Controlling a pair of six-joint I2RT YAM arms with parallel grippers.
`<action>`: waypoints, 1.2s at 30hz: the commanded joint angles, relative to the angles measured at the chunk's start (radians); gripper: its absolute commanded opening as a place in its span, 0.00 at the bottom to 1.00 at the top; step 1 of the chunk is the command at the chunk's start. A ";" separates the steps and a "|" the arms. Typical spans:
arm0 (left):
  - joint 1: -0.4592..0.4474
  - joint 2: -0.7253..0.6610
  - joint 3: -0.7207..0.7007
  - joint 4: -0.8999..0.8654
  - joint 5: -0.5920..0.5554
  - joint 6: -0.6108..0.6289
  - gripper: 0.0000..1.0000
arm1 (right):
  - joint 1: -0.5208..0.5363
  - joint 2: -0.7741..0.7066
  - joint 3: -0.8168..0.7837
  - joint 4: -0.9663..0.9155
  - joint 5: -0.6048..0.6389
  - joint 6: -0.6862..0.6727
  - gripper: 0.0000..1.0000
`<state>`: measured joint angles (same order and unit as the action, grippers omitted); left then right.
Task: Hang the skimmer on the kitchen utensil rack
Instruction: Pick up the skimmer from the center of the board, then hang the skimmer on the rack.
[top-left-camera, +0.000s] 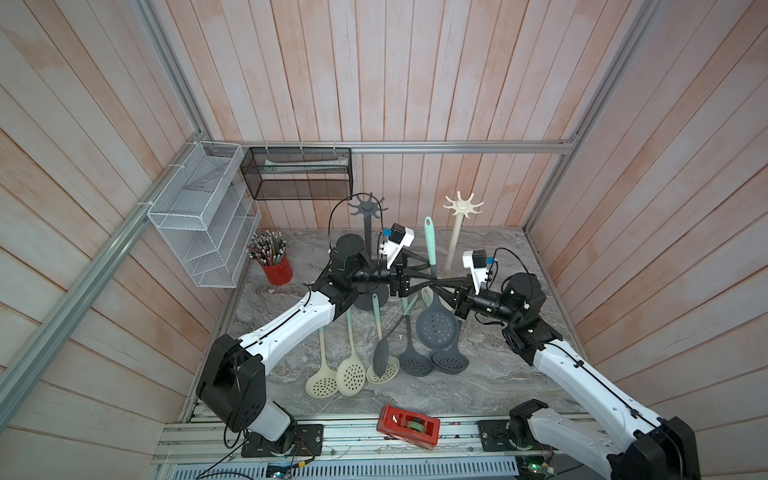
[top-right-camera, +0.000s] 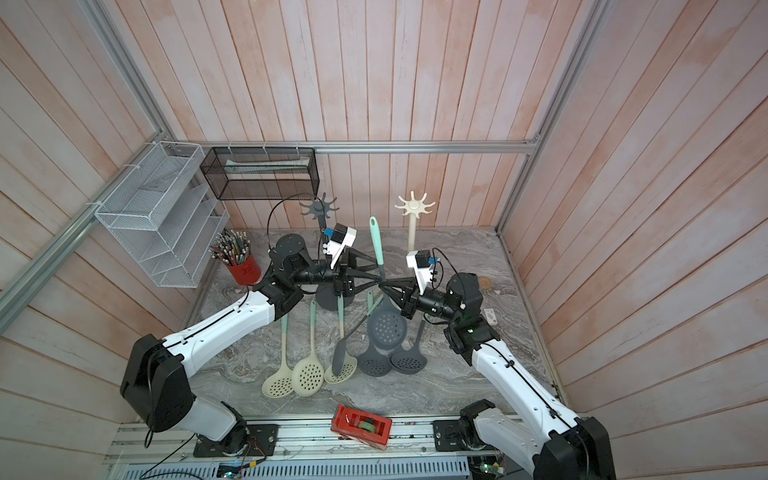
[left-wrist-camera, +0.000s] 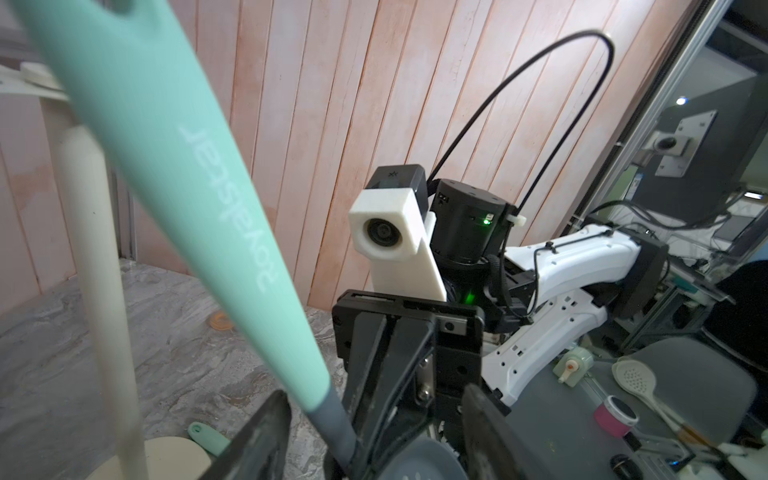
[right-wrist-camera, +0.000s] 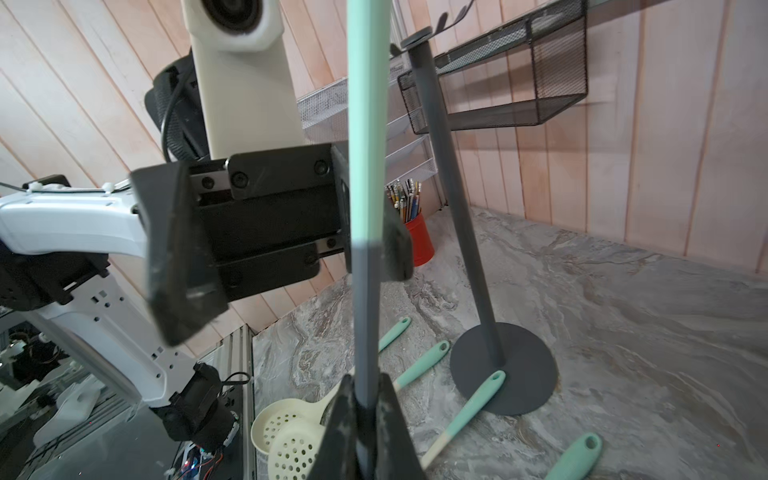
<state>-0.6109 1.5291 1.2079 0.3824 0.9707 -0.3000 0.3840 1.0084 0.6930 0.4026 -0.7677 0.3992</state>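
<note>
The skimmer (top-left-camera: 437, 328) has a dark grey perforated head and a teal handle (top-right-camera: 376, 243). It stands upright above the table's middle. My right gripper (top-left-camera: 435, 286) is shut on its grey shaft, seen close in the right wrist view (right-wrist-camera: 368, 390). My left gripper (top-left-camera: 430, 276) faces it from the other side. It is open, with its fingers (left-wrist-camera: 257, 436) apart on either side of the shaft and not touching it. A dark grey utensil rack (top-left-camera: 368, 208) stands behind the left arm. A cream utensil rack (top-left-camera: 462, 205) stands at the back right. Both racks' hooks are bare.
Several cream skimmers (top-left-camera: 351, 376) and grey skimmers (top-left-camera: 415, 363) lie on the marble table below the grippers. A red pencil cup (top-left-camera: 277, 270) stands at the left and a red tape dispenser (top-left-camera: 408, 426) at the front edge. A white wire shelf (top-left-camera: 203, 216) and a black mesh basket (top-left-camera: 297, 174) hang on the walls.
</note>
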 joint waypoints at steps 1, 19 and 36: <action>0.003 -0.059 -0.006 -0.047 -0.066 0.056 0.86 | -0.051 -0.046 -0.026 0.065 0.023 0.023 0.00; 0.105 -0.186 -0.146 0.046 -0.210 0.011 0.89 | -0.133 -0.002 -0.089 0.160 0.078 0.084 0.00; 0.108 -0.149 -0.147 0.094 -0.160 -0.021 0.89 | -0.134 0.040 -0.086 0.195 -0.002 0.107 0.00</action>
<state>-0.5087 1.3685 1.0756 0.4423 0.7853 -0.3096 0.2535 1.0428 0.6098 0.5507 -0.7399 0.4946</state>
